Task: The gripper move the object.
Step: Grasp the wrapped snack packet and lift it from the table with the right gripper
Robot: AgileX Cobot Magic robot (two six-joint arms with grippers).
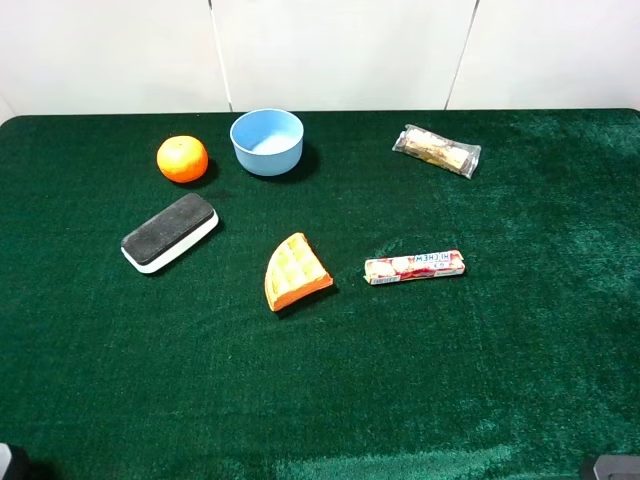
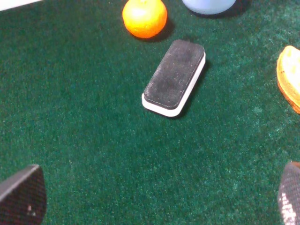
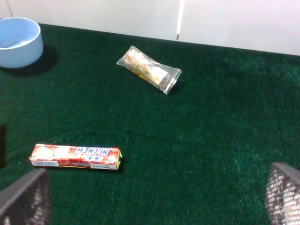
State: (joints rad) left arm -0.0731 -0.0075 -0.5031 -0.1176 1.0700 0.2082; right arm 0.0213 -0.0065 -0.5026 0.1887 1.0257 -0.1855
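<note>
The object, a small snack bar (image 1: 437, 150) in a crinkly clear wrapper with beige-brown contents, lies at the back right of the green table; it also shows in the right wrist view (image 3: 148, 70). My right gripper (image 3: 157, 199) is open and empty, its fingertips (image 3: 24, 199) wide apart near the table's front, well short of the bar. My left gripper (image 2: 154, 197) is open and empty too, its fingertips (image 2: 21, 194) at the frame's corners. In the exterior high view only slivers of the arms show at the bottom corners.
A pink-white candy stick (image 1: 414, 267) lies at centre right. An orange waffle wedge (image 1: 295, 272) is mid-table, a black-and-white eraser (image 1: 169, 232) to its left. An orange (image 1: 182, 158) and a blue bowl (image 1: 267, 141) stand at the back. A white wall borders the far edge.
</note>
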